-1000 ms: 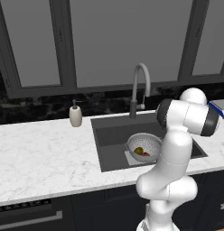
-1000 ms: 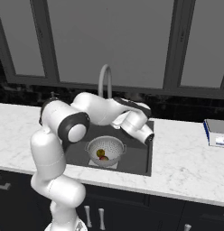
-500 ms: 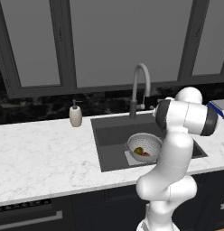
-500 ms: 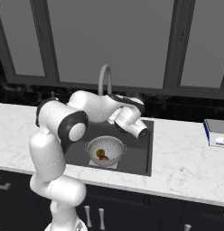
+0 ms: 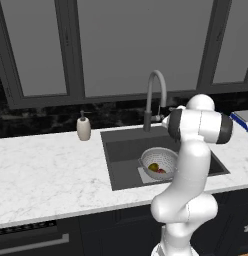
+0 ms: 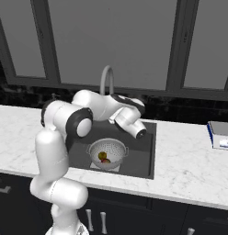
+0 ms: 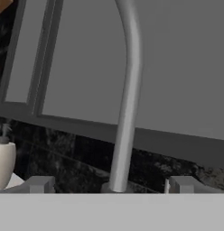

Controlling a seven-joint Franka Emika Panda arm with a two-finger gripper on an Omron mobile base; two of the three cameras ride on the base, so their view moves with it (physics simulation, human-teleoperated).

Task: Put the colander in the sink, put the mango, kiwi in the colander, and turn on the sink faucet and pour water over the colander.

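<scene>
Colander (image 5: 159,163) set in sink (image 5: 123,150) under faucet (image 5: 154,96) spout, to catch water; mango (image 6: 105,161) and kiwi (image 6: 102,155) inside. Gripper (image 7: 110,185) aimed at faucet neck, jaws spread wide either side, gripping nothing, likely to reach the handle.

Sink faucet (image 7: 126,97): I am seeing its grey neck rising between my fingertips (image 7: 39,184), curving left near the top.
Gripper (image 7: 111,185): jaws are standing apart, either side of the neck.
Soap dispenser (image 7: 4,162): white, sitting at left edge.
Window (image 7: 177,58): grey panes are spanning behind.
</scene>
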